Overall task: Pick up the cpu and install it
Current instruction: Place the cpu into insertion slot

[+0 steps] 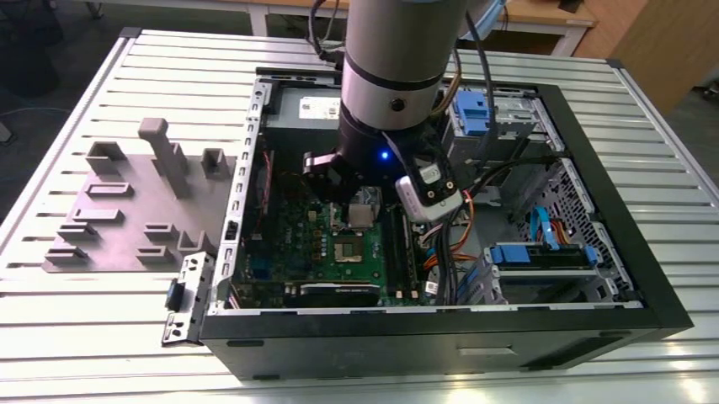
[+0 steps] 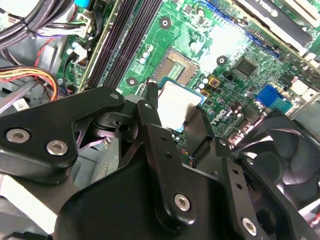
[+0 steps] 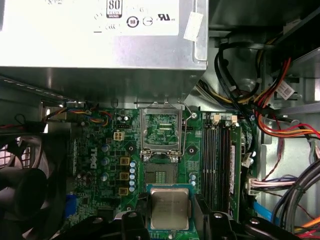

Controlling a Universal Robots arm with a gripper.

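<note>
Holding cpu (image 3: 170, 209) by opposite edges, gripper (image 3: 170, 214) near open socket (image 3: 161, 176)

- A pale ribbed worktop (image 1: 90, 337) lies under everything.
- A black computer case (image 1: 393, 341) lies open in the middle of the exterior view.
- A grey board with slotted blocks (image 1: 124, 219) sits on the exterior view's left, just beside the case.
- A green board (image 3: 100, 145) lies flat inside the case.
- A silver power box (image 3: 100, 55) sits next to the green board.
- Blue drive holders (image 1: 540, 252) sit on the exterior view's right.
- Red, orange and yellow wires (image 3: 290, 131) run inside the case.
- A black fan (image 3: 20, 190) sits at the green board's edge.
</note>
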